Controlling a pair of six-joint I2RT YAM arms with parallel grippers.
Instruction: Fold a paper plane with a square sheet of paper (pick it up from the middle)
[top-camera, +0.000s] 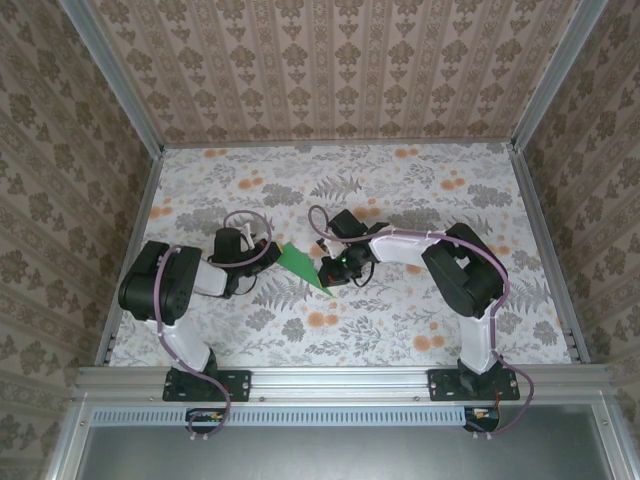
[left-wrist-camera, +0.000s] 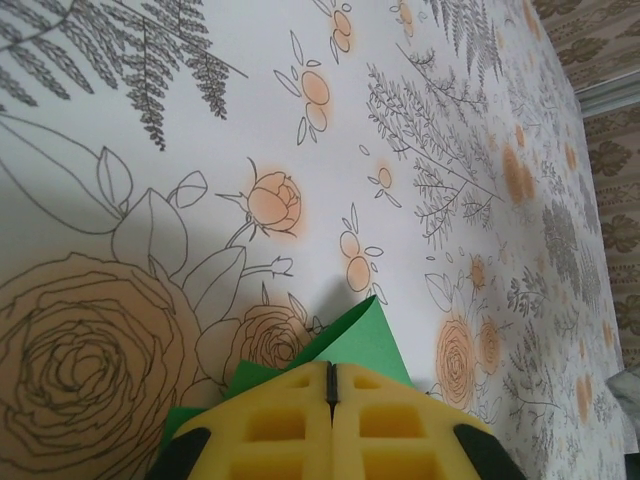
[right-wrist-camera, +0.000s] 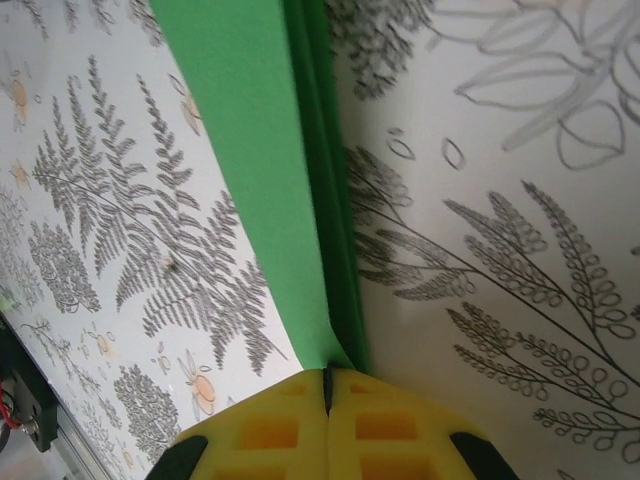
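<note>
At the left, the left gripper (top-camera: 268, 252) is pinching one end of the green paper (top-camera: 298, 264). In its wrist view the yellow foam fingertips (left-wrist-camera: 275, 420) are pressing together along a thin dark seam, and a green corner is poking out above them (left-wrist-camera: 365, 340). The paper is spanning the gap between the two grippers over the middle of the table (top-camera: 400, 190). From above it is showing as a flat, bright green wedge, tapering to a point toward the right arm's side. Whether it is touching the table or hanging just above it is hard to tell.

At the right, the right gripper (top-camera: 328, 270) is pressing its closed fingertips along the folded paper. Here too the pads (right-wrist-camera: 385, 430) are meeting tightly on the sheet, which is running away from them as a long strip with stacked layers and a sharp crease (right-wrist-camera: 250, 150). The paper's pointed end is sticking out past the right gripper. The pads are looking blocky, with square hollows. The table cover is carrying a matte print of grey ferns and orange roses.
</note>
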